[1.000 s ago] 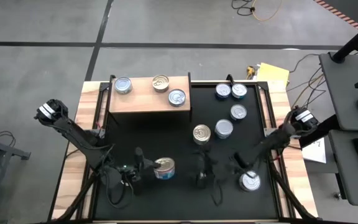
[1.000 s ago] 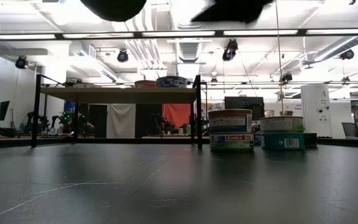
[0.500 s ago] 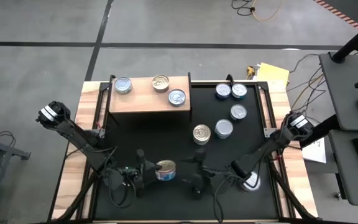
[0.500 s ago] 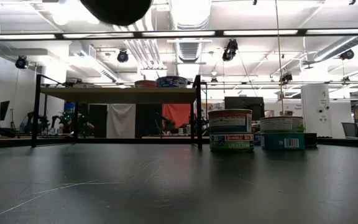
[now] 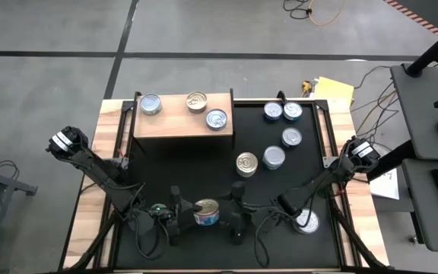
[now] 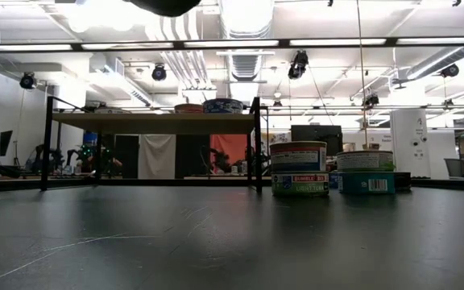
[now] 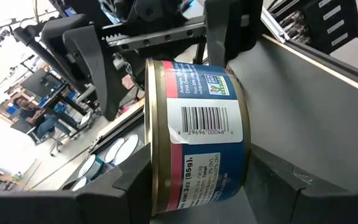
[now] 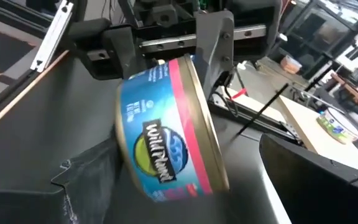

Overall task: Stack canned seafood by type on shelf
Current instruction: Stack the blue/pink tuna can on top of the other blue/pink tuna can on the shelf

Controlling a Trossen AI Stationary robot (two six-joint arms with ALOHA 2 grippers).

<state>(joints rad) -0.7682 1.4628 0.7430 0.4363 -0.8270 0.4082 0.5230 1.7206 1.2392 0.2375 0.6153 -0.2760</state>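
Note:
My left gripper (image 5: 192, 214) is shut on a gold-topped can (image 5: 206, 212) with a blue label and a red band, above the table's near middle. My right gripper (image 5: 230, 212) is open just right of that can and faces it. In the right wrist view its fingers (image 8: 86, 180) stand apart on either side of the can (image 8: 166, 137), which is close by. The wooden shelf (image 5: 177, 125) at the far left carries two silver-topped cans (image 5: 150, 104) (image 5: 216, 119) and one gold-topped can (image 5: 197, 101), all standing on their bases. My left gripper pinches the can between its two fingers across the can's height. One finger is at the gold-top rim (image 7: 151, 186), the other at the bottom end (image 7: 244, 177). It comes level from the table's left. The can is lifted clear and tilted, with its gold top facing up and toward the far edge.
Several silver-topped cans (image 5: 282, 112) (image 5: 291, 138) (image 5: 274, 157) and one gold-topped can (image 5: 247, 164) stand on the black table, right of the shelf. Another can (image 5: 307, 221) sits near the right edge under my right arm. In the low view, cans (image 6: 299, 169) stand to the right of the shelf's post.
My left gripper has carried the can a little toward the table's right and near edge. My right gripper has moved left toward the can and now faces it closely.

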